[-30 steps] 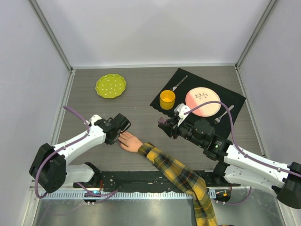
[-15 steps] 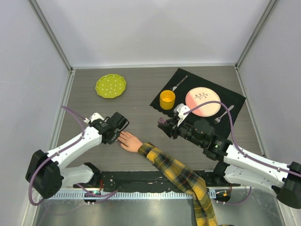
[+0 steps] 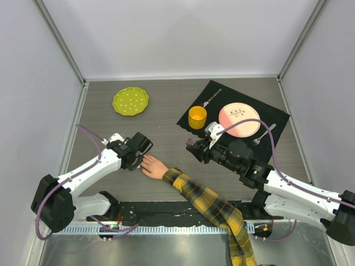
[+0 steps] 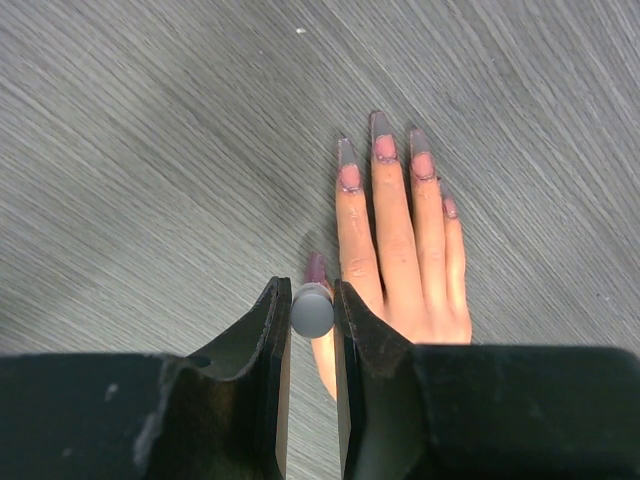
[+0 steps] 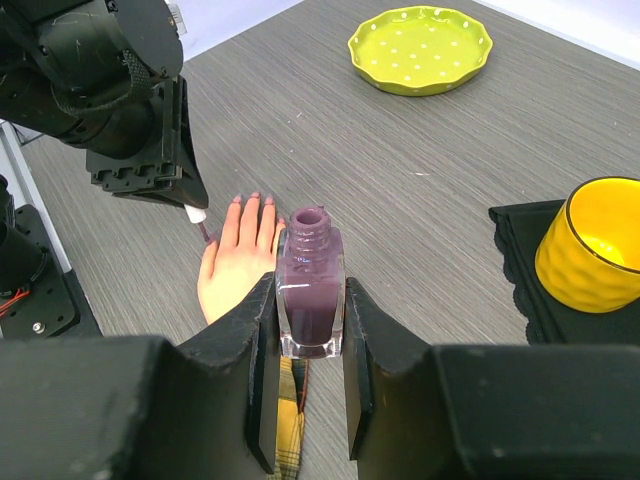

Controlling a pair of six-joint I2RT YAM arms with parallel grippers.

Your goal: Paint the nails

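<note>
One mannequin hand (image 4: 410, 270) lies palm down on the grey table (image 3: 166, 105), near the front and left of the middle, with its single yellow-and-black plaid sleeve (image 3: 213, 208) trailing toward the near edge. The left wrist view shows five nails (image 4: 382, 147). The four on the fingers are pink with darker purplish edges, and the thumb nail (image 4: 315, 268) looks purple.

There are two grippers. The left gripper (image 4: 312, 292) hangs over the thumb side of the hand, its jaws narrow and clamped on one grey-topped brush cap (image 4: 312, 313). The brush (image 5: 205, 232) points down just beside the thumb; I cannot tell whether it touches.

The right gripper (image 5: 309, 330) sits right of the hand and apart from it. Its jaws grip one uncapped square bottle (image 5: 310, 270) of dark purple polish, held upright.

Two plates are further back. A green one (image 3: 130, 101) with white dots stands on the bare table, and a pink one (image 3: 239, 120) with a dark sprig drawing lies on one black mat (image 3: 277, 119). The mat also carries one yellow cup (image 3: 197, 117) and two forks, one (image 3: 209, 100) behind the cup and one (image 3: 263, 136) right of the pink plate.
</note>
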